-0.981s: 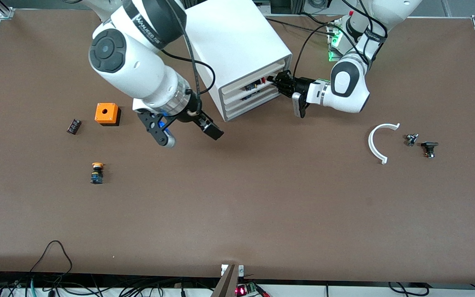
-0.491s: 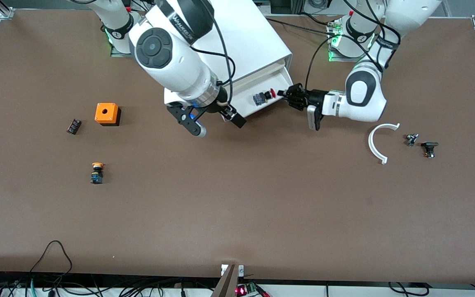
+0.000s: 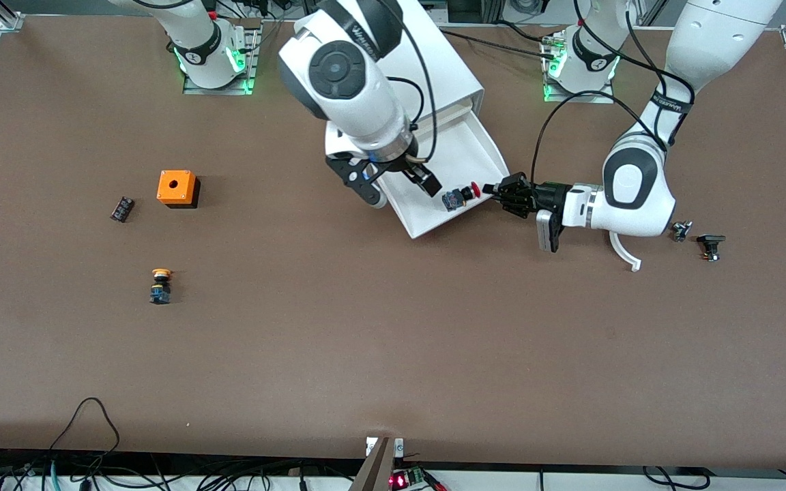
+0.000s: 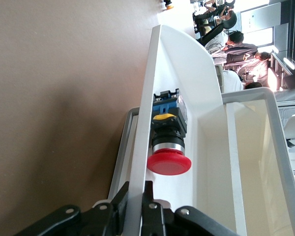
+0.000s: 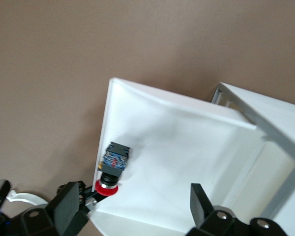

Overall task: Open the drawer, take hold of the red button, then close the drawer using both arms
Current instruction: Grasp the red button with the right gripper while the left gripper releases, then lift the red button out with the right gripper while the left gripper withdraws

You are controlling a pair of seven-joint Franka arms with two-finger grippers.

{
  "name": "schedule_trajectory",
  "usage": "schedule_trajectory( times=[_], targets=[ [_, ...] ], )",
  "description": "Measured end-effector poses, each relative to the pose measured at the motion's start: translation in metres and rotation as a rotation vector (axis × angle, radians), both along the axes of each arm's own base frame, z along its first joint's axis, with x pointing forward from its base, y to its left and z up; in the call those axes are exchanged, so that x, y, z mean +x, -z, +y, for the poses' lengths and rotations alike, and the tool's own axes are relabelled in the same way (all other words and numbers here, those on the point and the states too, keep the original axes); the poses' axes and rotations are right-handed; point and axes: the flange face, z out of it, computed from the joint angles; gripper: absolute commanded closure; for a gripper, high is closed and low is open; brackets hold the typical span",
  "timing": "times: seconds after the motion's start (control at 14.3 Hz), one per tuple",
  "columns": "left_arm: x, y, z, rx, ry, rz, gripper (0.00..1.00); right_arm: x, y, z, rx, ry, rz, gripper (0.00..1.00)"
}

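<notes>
The white drawer (image 3: 464, 146) stands pulled far out of the white cabinet (image 3: 427, 61). The red-capped button (image 3: 460, 197) lies in it on its side, against the front lip. My left gripper (image 3: 493, 190) is shut on that lip (image 4: 148, 113), one finger on each side, with the button's red cap (image 4: 168, 164) just inside. My right gripper (image 3: 396, 187) hangs open and empty over the drawer. In the right wrist view the button (image 5: 113, 164) lies beside one of the gripper's fingers (image 5: 69, 209), and the right gripper (image 5: 135, 209) spans the drawer floor (image 5: 187, 147).
An orange box with a round hole (image 3: 177, 187), a small black part (image 3: 122, 208) and a yellow-capped button (image 3: 159, 285) lie toward the right arm's end. A white curved piece (image 3: 623, 254) and two small dark parts (image 3: 681, 230) (image 3: 710, 245) lie by the left arm's wrist.
My left gripper has pulled the drawer out of the cabinet, carrying the button with it. My right gripper has moved from beside the cabinet to over the open drawer.
</notes>
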Motion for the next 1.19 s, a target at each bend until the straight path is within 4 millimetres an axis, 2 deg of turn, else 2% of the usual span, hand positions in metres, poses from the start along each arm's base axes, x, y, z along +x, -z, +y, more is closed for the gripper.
schedule_trajectory(
  times=[0.07,0.35,0.56,0.77,1.05,1.19],
  targets=[
    [0.002,0.0,0.001,-0.001,0.0,-0.001,0.0,-0.008,0.01,0.011,-0.01,0.003,-0.002,0.0],
    [0.017,-0.005,0.009,0.046,0.022,-0.057,0.0,-0.035,0.05,0.051,-0.03,-0.012,-0.039,0.0],
    [0.033,-0.024,0.021,0.079,0.092,-0.079,0.0,-0.045,0.07,0.065,-0.054,-0.036,-0.085,0.0],
    [0.059,-0.067,0.041,0.187,0.189,-0.021,0.0,-0.036,0.076,0.068,-0.017,-0.023,-0.141,0.0],
    [0.087,-0.142,0.061,0.434,0.27,0.059,0.0,-0.023,0.103,0.068,0.002,-0.001,-0.164,0.0],
    [0.097,-0.181,0.071,0.544,0.266,0.087,0.0,-0.02,0.108,0.069,0.01,0.005,-0.172,0.0]
  ],
)
